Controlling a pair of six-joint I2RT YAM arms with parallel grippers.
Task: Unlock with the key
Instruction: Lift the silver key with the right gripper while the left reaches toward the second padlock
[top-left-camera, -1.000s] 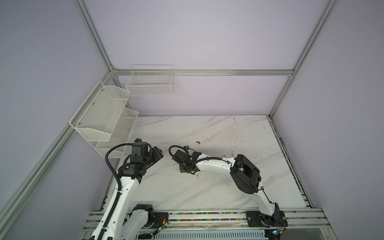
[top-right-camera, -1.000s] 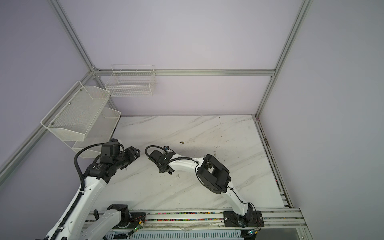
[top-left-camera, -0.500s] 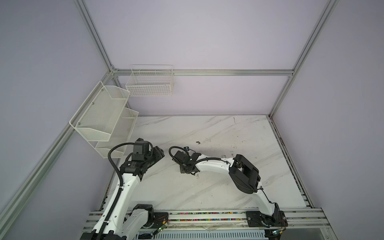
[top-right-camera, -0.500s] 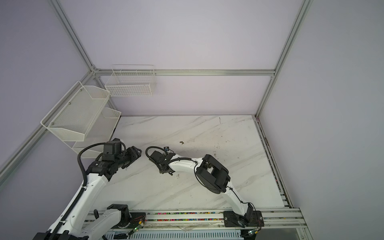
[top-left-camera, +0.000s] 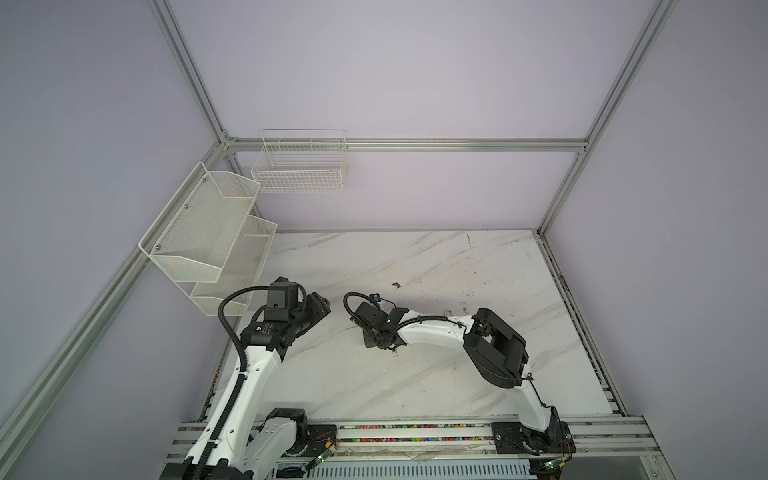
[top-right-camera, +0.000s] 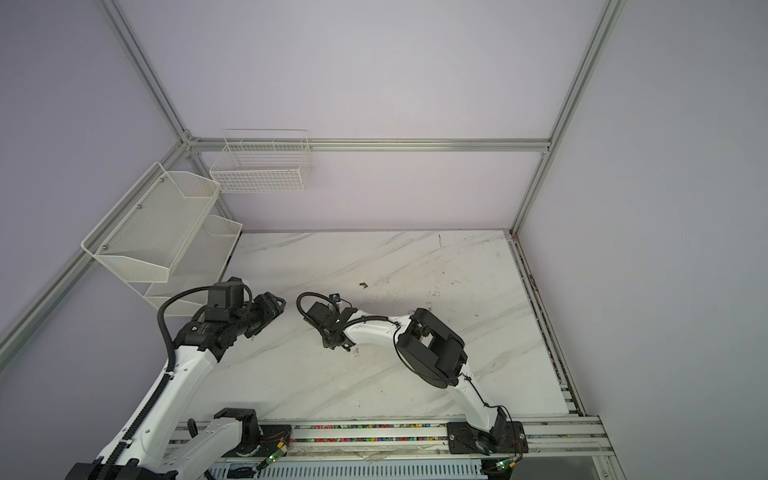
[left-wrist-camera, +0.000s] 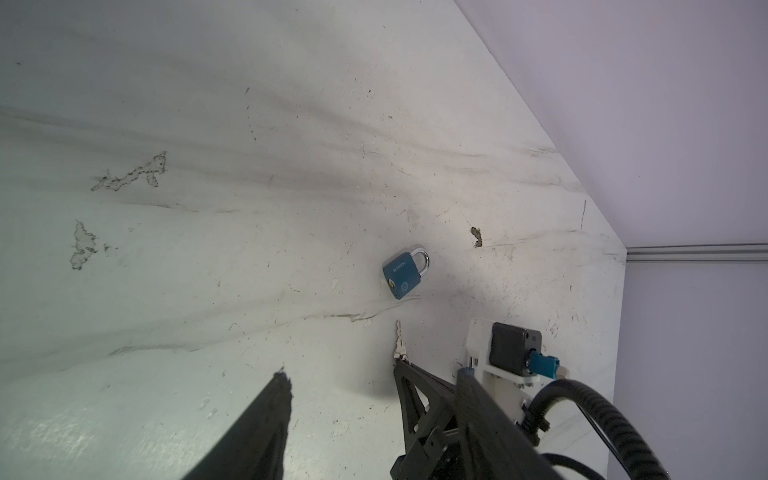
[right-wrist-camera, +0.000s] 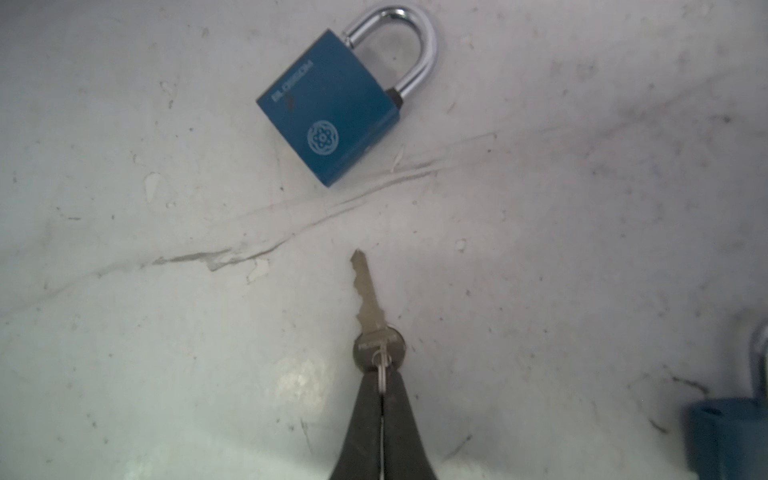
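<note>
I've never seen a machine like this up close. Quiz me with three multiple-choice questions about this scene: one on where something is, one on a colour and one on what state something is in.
1. The padlock in front of the key is:
A. in a drawer
B. lying on the marble table
C. hung on a hook

2. The padlock's body is:
A. red
B. yellow
C. blue

3. The right end effector is:
A. shut on the key
B. wide open and empty
C. shut on the padlock

Answers:
1 B: the right wrist view shows it flat on the marble, with its shackle closed.
2 C: its body is blue and its shackle is silver.
3 A: its two dark fingers meet around the key's round head and ring, and the blade points towards the padlock.
</note>
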